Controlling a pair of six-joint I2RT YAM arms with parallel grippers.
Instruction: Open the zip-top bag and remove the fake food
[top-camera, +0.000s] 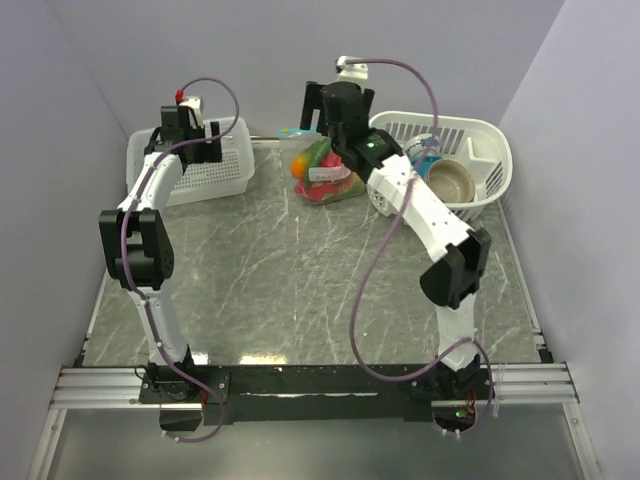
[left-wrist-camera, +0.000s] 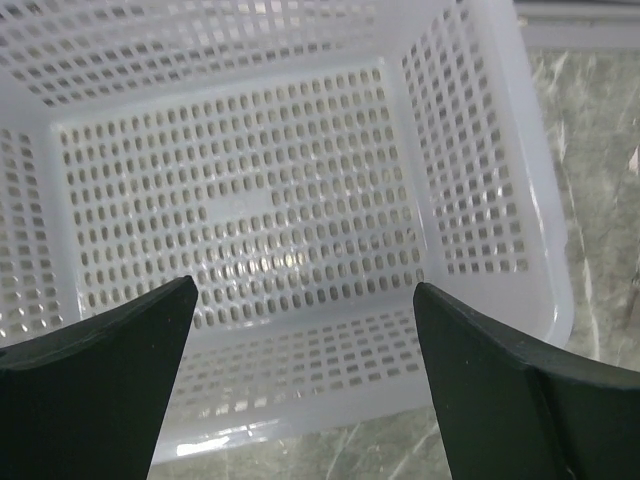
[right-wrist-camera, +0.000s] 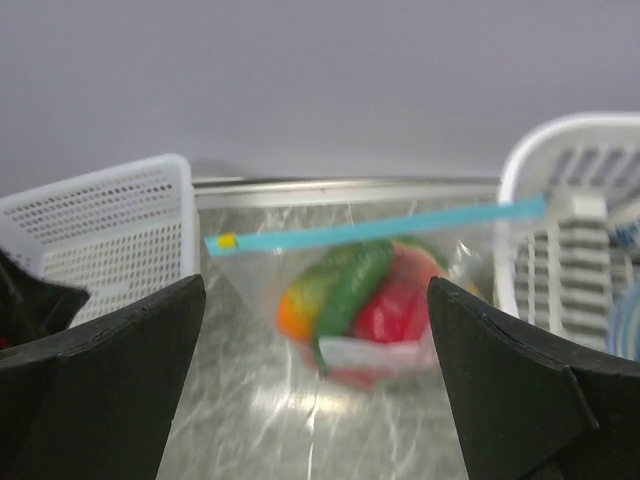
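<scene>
At the near edge of the bench (top-camera: 300, 290), the two arm bases sit side by side on a black rail, and each arm reaches away toward the far wall. Beyond them the grey marbled surface runs to the far part of the bench, where everything else is gathered.

On the far left, the left gripper (left-wrist-camera: 305, 290) hangs over the rectangular white slotted basket (top-camera: 232, 170). Its jaws are spread wide and hold nothing; the left wrist view looks between its dark fingers (left-wrist-camera: 110, 350) straight down onto the basket's perforated floor.

Toward the far centre, the right gripper (right-wrist-camera: 316, 290) is also spread wide with nothing in it, and it faces the zip-top bag (top-camera: 325, 172) without touching it. The bag sits on the bench between the two baskets. In the right wrist view its teal-blue zip strip (right-wrist-camera: 380, 228) runs along the upper edge, a little higher at the right end, with a small yellow tab (right-wrist-camera: 227, 241) at the left end. The fake food (right-wrist-camera: 385, 310) is inside the bag: a long green piece across red and orange ones, with a white label (right-wrist-camera: 355, 352) low on the plastic.

On the far right stands an oval white basket (top-camera: 487, 135) holding a tan bowl (top-camera: 452, 180). Part of the right arm crosses in front of this basket in the overhead view.
</scene>
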